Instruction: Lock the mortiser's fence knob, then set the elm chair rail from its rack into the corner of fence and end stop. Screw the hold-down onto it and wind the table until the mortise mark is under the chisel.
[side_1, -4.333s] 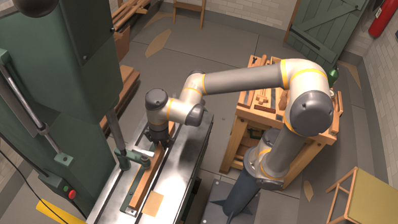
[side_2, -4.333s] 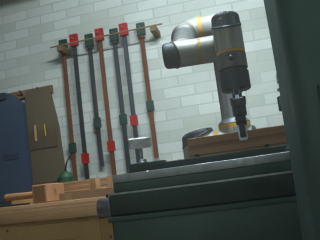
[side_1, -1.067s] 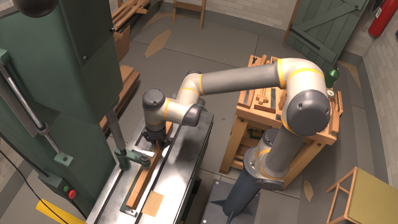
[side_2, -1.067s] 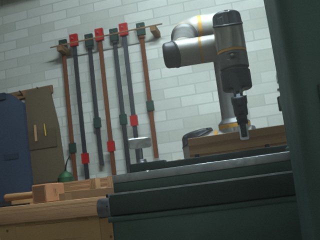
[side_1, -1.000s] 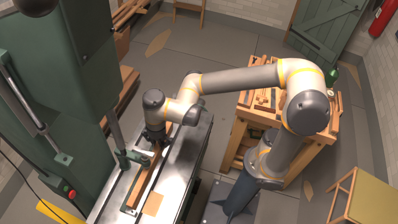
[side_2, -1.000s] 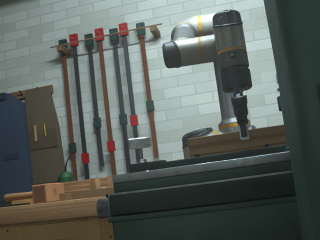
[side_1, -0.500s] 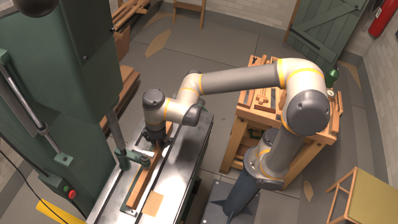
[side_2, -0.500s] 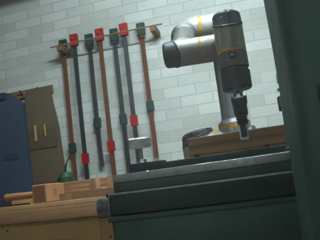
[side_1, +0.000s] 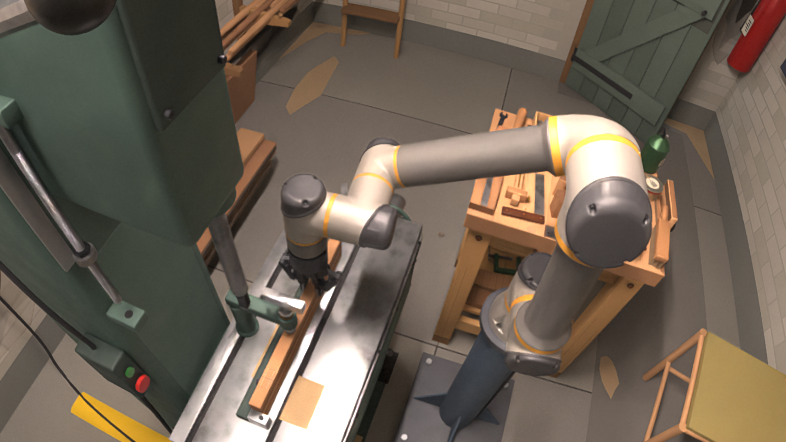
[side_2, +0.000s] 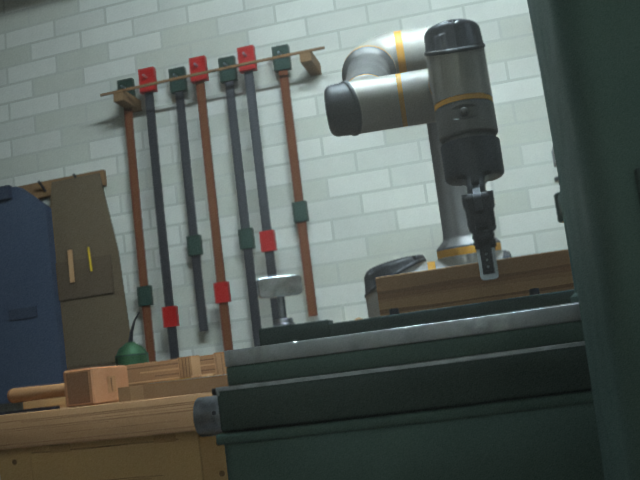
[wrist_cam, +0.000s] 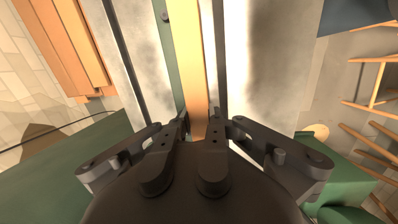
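Observation:
The elm chair rail (side_1: 286, 352) lies lengthwise on the mortiser table, its far part hidden under my wrist in the side camera. My gripper (wrist_cam: 198, 122) is closed on the rail (wrist_cam: 191, 69) near its far end and holds it. The rail (side_2: 473, 281) runs beside the green fence (wrist_cam: 167, 58), which lies on its left in the wrist camera. The hold-down (side_1: 272, 313) on its green post reaches over the rail midway along it. In the second side camera my gripper (side_2: 486, 258) points straight down onto the rail's top edge.
A wooden workbench (side_1: 555, 220) loaded with tools stands right of the mortiser, behind my arm's base. The green mortiser column (side_1: 110, 165) rises on the left. A stack of boards (wrist_cam: 72, 55) lies on the floor beyond the table. A stool (side_1: 714, 385) stands at lower right.

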